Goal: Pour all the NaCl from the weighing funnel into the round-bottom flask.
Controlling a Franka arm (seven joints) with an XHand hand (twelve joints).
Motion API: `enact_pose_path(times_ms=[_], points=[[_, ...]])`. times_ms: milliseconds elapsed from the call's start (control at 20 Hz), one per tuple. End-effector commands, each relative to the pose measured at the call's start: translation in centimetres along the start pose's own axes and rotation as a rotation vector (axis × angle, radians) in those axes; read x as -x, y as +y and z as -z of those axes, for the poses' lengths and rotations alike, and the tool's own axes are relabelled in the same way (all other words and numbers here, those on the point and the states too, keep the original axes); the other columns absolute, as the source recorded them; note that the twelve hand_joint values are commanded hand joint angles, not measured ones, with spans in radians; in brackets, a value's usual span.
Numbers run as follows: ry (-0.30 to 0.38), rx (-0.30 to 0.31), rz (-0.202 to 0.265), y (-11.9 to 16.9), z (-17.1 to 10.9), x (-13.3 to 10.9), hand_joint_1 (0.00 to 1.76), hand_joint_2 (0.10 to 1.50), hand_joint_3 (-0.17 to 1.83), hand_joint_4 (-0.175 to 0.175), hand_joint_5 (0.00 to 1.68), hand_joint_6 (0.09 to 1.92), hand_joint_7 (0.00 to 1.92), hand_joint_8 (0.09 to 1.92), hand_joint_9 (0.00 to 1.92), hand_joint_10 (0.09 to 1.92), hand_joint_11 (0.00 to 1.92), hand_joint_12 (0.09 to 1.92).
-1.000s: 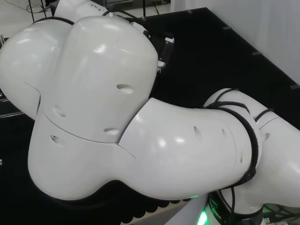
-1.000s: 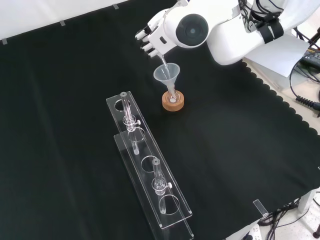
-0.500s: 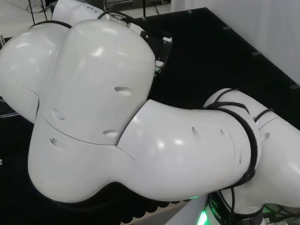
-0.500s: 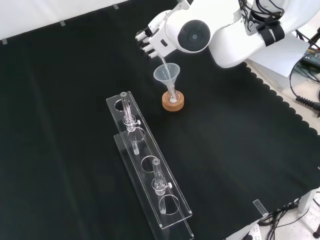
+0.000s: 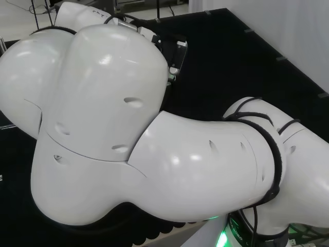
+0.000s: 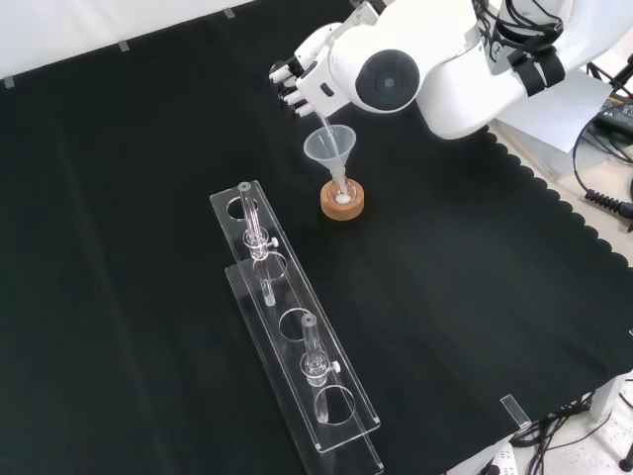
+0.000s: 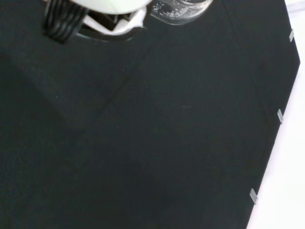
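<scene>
Front view: nearest the camera lie two long clear plastic racks point(image 6: 302, 381) with round holes, set slantwise and overlapping on the black cloth point(image 6: 129, 297), with slim clear glass pieces point(image 6: 311, 348) standing upright in them. Farther back, well apart from the racks, a round cork ring point(image 6: 342, 201) carries the round-bottom flask point(image 6: 342, 196), of which little more than a pale patch inside the ring can be made out. A clear conical funnel point(image 6: 329, 146) stands upright in the flask's neck. Just above the funnel's mouth, the thin clear stem of the weighing funnel point(image 6: 322, 119) slants down from the hand point(image 6: 309, 79) to the funnel's rim. The hand, white with black fingertips, has its fingers curled round the weighing funnel; the arm's white link point(image 6: 396, 74) with its grey cap partly covers it.
</scene>
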State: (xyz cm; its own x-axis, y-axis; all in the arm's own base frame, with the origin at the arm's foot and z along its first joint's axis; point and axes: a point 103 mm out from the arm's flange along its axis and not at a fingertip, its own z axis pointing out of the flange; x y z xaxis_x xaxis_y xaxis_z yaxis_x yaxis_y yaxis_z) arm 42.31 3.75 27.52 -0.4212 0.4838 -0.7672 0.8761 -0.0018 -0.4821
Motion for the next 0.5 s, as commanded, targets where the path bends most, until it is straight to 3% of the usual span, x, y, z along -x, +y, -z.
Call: enact_pose_path(times_ms=[50,500], points=[[-0.007,-0.006,0.002,-0.03,0.04,0.04,1.1,0.66,0.78,0.142,1.13,0.99,0.81,0.68,1.14,0.41,0.84,1.04],[-0.038,-0.008,0.003,0.04,0.59,-0.18,1.1,0.66,0.78,0.141,1.13,0.99,0.81,0.68,1.13,0.41,0.84,1.04]])
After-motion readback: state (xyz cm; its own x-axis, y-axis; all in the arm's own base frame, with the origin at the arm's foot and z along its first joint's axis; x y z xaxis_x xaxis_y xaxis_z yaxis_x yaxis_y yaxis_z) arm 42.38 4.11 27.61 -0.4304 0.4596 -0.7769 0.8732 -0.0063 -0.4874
